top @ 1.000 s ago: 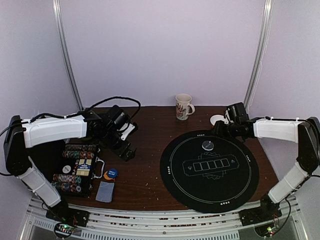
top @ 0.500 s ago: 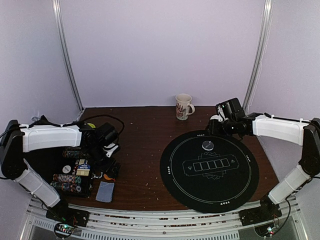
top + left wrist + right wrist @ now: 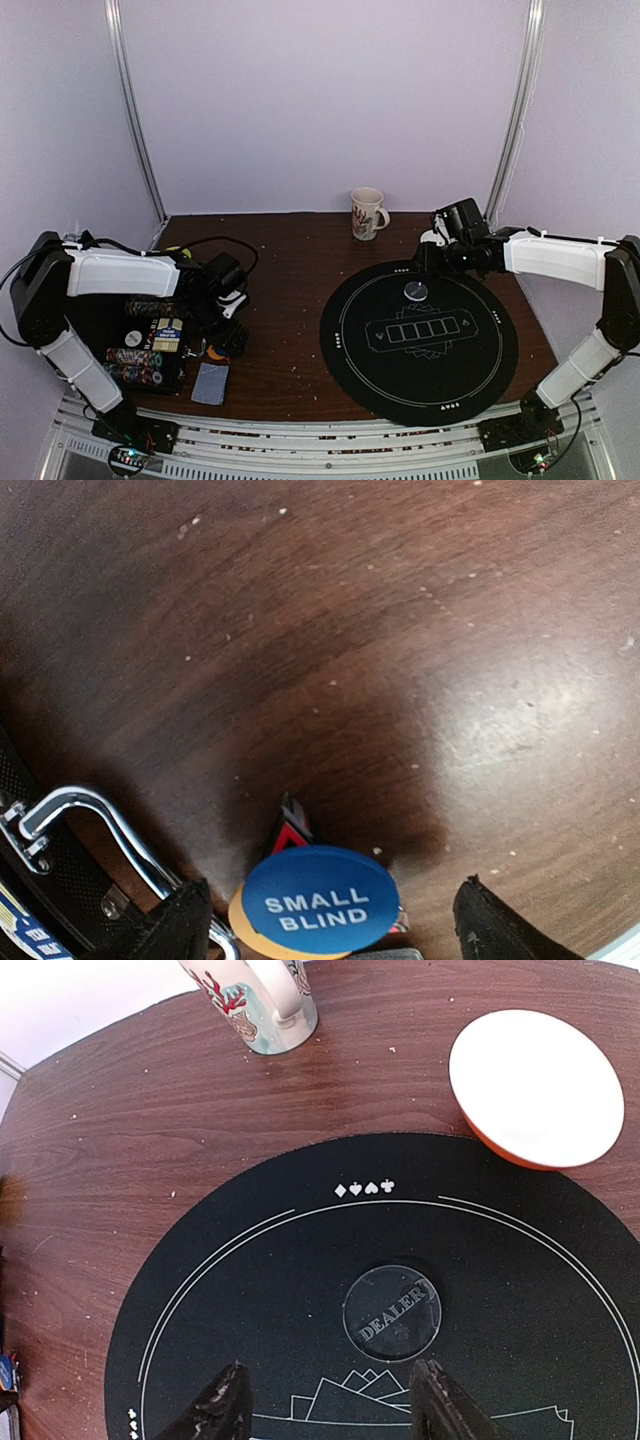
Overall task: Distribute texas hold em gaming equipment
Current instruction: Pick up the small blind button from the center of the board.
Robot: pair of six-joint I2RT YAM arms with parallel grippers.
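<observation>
Found a dark brown wooden table (image 3: 290, 300) under both arms. Saw a large round black felt mat with white lines (image 3: 345, 375) directly below the right pincer (image 3: 332, 1400); found its two fingers apart, with nothing between them. Noted a black case with a chrome handle (image 3: 55, 880) just beside the left pincer (image 3: 335, 920), with rows of small striped poker chips (image 3: 158, 303) inside. Found the left fingers also wide apart, clamped on nothing. Saw a white patterned ceramic mug (image 3: 250, 1000) and a white round dish with an orange underside (image 3: 535, 1085) beyond the right pincer. Noted a grey-blue-backed stack of playing cards (image 3: 210, 382) near the left pincer, toward the arm bases. Saw a clear-grey round button marked DEALER (image 3: 392, 1312) on the mat, just ahead of the right fingers. Found a flat round blue button marked SMALL BLIND (image 3: 320, 900) between the left fingers, touched by neither, lying on a round orange button (image 3: 240, 920), with a small red triangle (image 3: 290, 835) just beyond. Judged the blue button light, stiff, thin and probably slippery. Judged it best to pinch it across the rim, low, and not to take the orange one with it.
</observation>
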